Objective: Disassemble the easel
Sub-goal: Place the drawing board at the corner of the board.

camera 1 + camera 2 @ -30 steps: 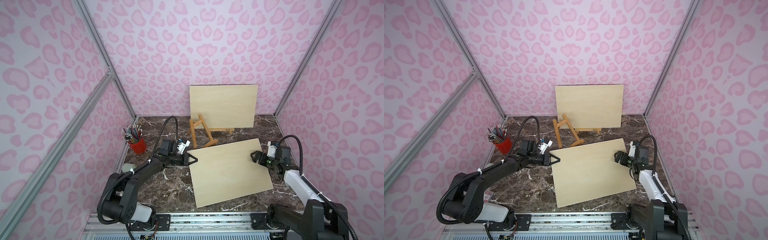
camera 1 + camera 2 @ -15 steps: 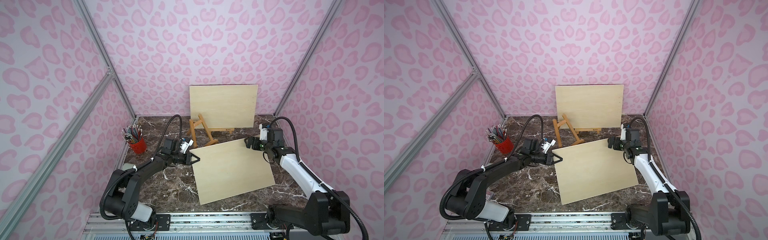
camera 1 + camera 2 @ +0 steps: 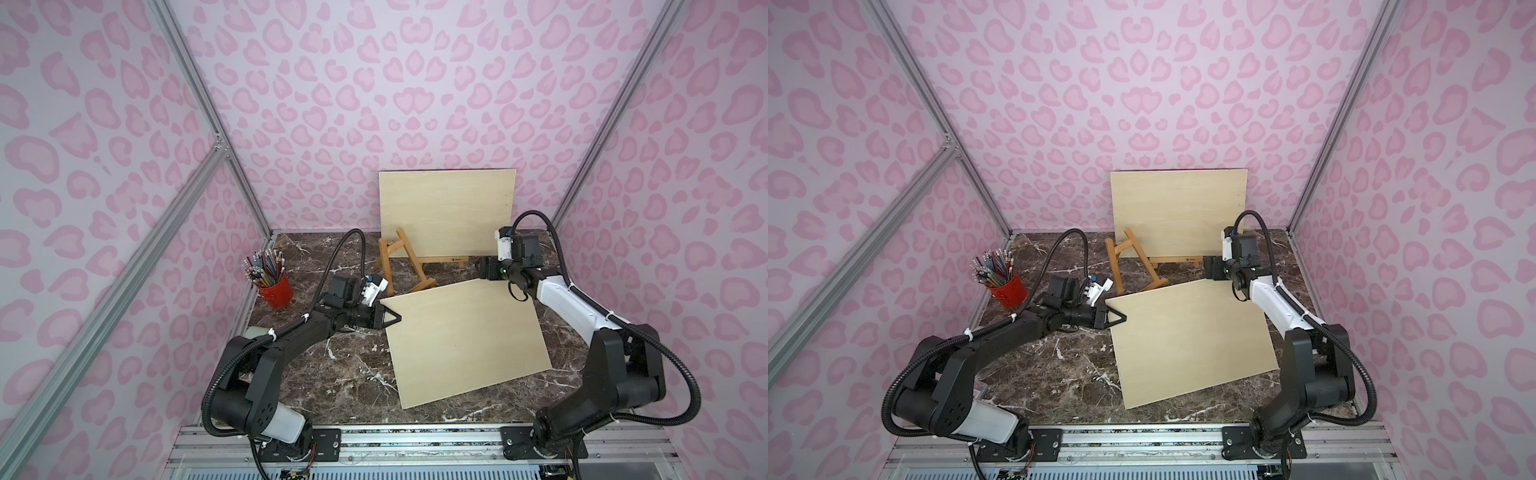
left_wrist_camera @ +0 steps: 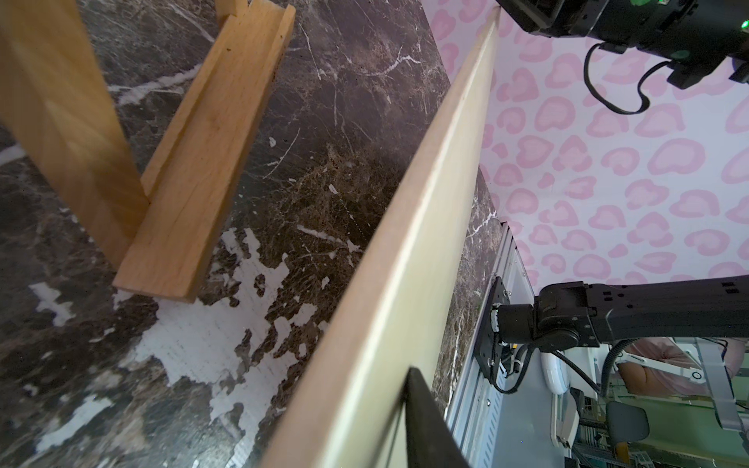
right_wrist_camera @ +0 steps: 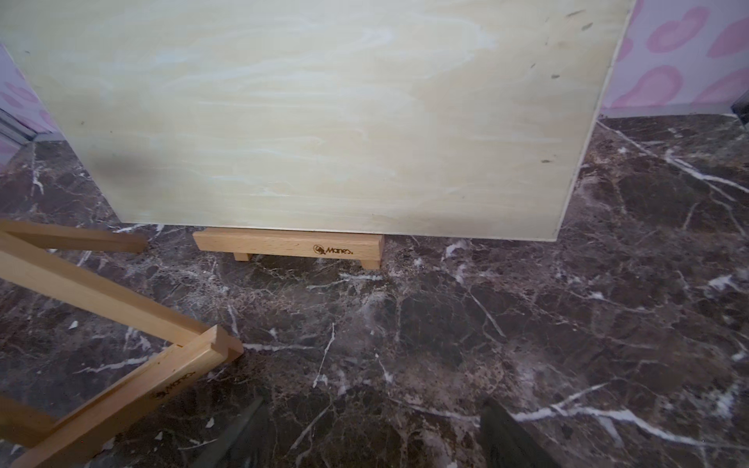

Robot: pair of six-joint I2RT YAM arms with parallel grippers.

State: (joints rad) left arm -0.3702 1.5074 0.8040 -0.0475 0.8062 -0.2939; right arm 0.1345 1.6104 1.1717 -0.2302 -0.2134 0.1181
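A pale plywood board (image 3: 461, 340) (image 3: 1187, 340) lies slanted across the marble table (image 3: 332, 374). My left gripper (image 3: 392, 318) (image 3: 1121, 319) is shut on its left edge. In the left wrist view only one black finger (image 4: 425, 417) shows, pressed on the board's face (image 4: 405, 243). A bare wooden easel (image 3: 399, 266) (image 4: 202, 162) (image 5: 101, 324) stands behind it. A second board (image 3: 446, 212) (image 5: 304, 121) stands upright at the back on an easel ledge (image 5: 287, 245). My right gripper (image 3: 484, 268) (image 5: 373, 433) hovers open over bare table beside the near board's far right corner, holding nothing.
A red cup of pencils (image 3: 276, 286) (image 3: 1009, 289) stands at the table's left edge. Pink patterned walls with aluminium posts close in three sides. The metal rail (image 3: 415, 440) carrying both arm bases runs along the front.
My right arm has swung from the near board's right edge back toward the rear, with its jaws narrowing a little. The near board has shifted slightly. The left grip is unchanged.
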